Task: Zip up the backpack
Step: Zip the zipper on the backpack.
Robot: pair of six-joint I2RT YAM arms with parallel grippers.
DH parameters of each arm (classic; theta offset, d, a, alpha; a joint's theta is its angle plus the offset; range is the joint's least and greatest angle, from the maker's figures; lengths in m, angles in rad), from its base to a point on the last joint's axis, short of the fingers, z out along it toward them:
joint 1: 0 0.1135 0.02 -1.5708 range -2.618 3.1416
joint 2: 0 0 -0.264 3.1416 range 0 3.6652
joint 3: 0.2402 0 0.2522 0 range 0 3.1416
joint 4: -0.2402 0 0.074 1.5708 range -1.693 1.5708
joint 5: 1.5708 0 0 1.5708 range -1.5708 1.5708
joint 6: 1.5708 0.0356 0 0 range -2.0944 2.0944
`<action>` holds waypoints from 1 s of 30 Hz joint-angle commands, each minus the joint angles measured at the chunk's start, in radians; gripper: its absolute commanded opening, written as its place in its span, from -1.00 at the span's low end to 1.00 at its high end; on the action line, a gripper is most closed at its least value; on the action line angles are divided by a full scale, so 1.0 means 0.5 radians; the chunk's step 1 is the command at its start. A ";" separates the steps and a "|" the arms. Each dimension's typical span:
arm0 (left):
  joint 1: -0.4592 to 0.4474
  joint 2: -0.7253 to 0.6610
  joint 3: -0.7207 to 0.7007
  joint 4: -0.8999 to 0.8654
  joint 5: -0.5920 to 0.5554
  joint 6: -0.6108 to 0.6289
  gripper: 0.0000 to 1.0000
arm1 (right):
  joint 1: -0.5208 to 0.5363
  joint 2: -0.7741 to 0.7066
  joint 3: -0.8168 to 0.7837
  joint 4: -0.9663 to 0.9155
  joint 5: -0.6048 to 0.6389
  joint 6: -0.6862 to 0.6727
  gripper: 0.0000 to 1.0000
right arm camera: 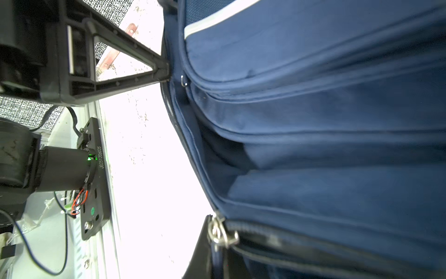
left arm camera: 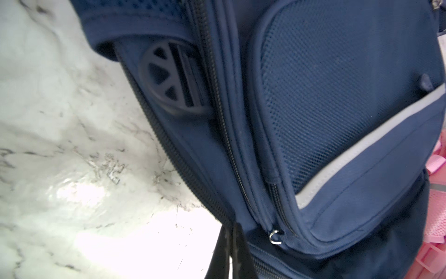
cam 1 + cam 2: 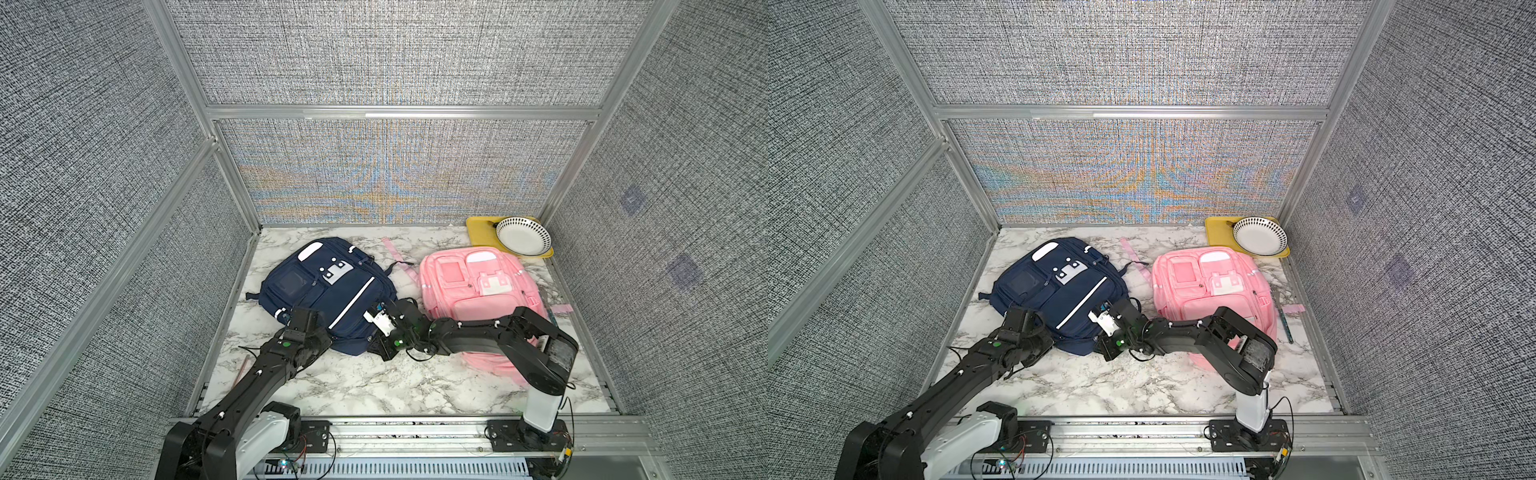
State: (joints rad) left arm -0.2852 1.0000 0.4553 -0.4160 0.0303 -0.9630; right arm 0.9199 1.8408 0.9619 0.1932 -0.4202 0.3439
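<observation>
Stretched low toward the navy backpack [image 3: 328,286], left claw [image 2: 232,229] pinches its edge, right claw [image 1: 214,251] its zipper pull [image 1: 220,233].

Both top views are bright and evenly lit from above. The arms cast only soft, faint shadows on the marble bench [image 3: 374,386]. Coloured moiré bands ripple over the back wall panel [image 3: 1133,187], and the frame posts [image 3: 178,62] splay outward toward the edges. In both wrist views the bench burns out to white glare. The navy backpack [image 2: 337,120] looks soft, while the left end effector [image 2: 232,253] and the zipper slider [image 1: 220,233] are fairly sharp.
</observation>
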 commanded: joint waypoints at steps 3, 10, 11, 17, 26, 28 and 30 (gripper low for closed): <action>0.048 -0.015 0.019 -0.192 -0.438 0.112 -1.00 | -0.068 -0.044 -0.018 -0.339 0.132 -0.096 -1.00; 0.081 0.011 0.049 -0.203 -0.480 0.176 -1.00 | -0.077 -0.016 -0.052 -0.252 0.076 -0.067 -1.00; 0.089 0.018 0.064 -0.213 -0.499 0.198 -1.00 | -0.071 -0.015 -0.065 -0.223 0.071 -0.052 -1.00; 0.248 0.137 0.138 -0.154 -0.502 0.343 -1.00 | 0.028 0.020 -0.070 -0.105 0.123 -0.016 -1.00; 0.454 0.587 0.402 0.045 -0.386 0.510 -1.00 | 0.229 0.190 0.115 0.093 0.198 0.142 -1.00; 0.457 0.699 0.497 0.029 -0.373 0.543 -1.00 | 0.263 0.238 0.156 0.129 0.217 0.202 -1.00; 0.461 0.772 0.594 -0.040 -0.251 0.578 -1.00 | 0.306 0.288 0.196 0.154 0.250 0.241 -1.00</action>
State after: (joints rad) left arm -0.0650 1.3529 0.7086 -0.4763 0.0166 -0.7273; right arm 1.0531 1.9640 1.0477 0.3363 -0.3187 0.4217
